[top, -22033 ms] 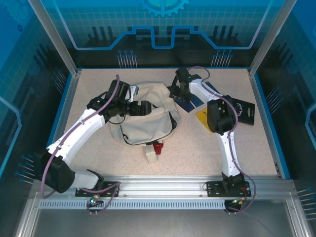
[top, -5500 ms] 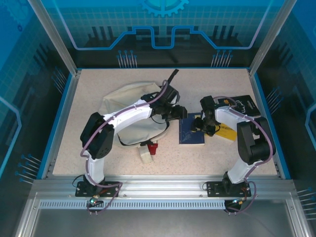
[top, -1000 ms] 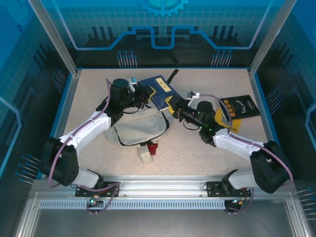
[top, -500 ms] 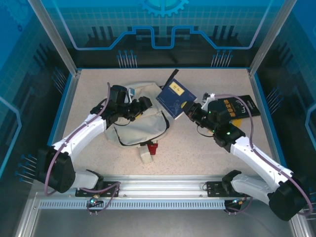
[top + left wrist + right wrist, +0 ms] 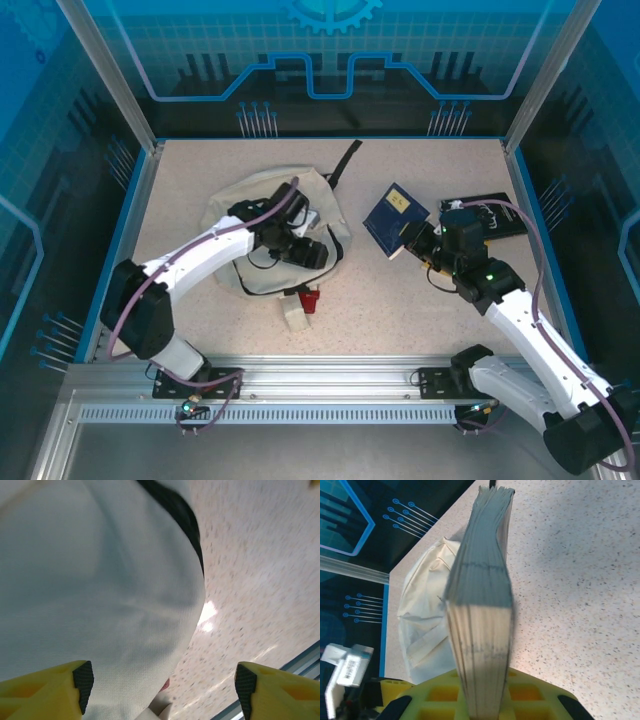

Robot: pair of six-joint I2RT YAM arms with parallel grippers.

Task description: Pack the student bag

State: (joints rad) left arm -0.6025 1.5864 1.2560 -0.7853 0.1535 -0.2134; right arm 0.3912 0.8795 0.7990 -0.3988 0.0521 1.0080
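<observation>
Speckled beige table (image 5: 380,310), cream student bag (image 5: 262,278), black booklet (image 5: 500,222), small red-and-white item (image 5: 300,308)

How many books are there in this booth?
2. A blue book is clamped in the right gripper, right of the bag; a black book lies flat on the table beyond that arm. The arm may hide another.
</observation>
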